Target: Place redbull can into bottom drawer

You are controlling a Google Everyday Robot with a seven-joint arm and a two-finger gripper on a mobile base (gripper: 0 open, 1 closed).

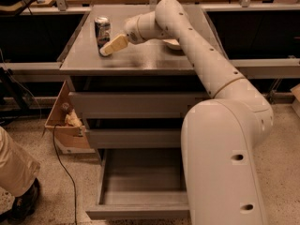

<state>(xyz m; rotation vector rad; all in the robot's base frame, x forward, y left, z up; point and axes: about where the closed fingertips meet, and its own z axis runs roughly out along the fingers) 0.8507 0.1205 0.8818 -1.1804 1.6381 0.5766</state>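
Note:
The redbull can [101, 32] stands upright on the grey cabinet's top [140, 60], near its left front. My gripper [108, 48] reaches in from the right, its tan fingers [115, 44] right beside the can's lower right side. The bottom drawer [140, 182] is pulled out wide open below, its tray bare. The two drawers above it are shut.
A pale bowl [171, 44] sits on the cabinet top behind my arm. My large white arm and base [225, 163] fill the right foreground. A cardboard box [65, 118] and a cable lie left of the cabinet. A person's leg and shoe [18, 182] are at the lower left.

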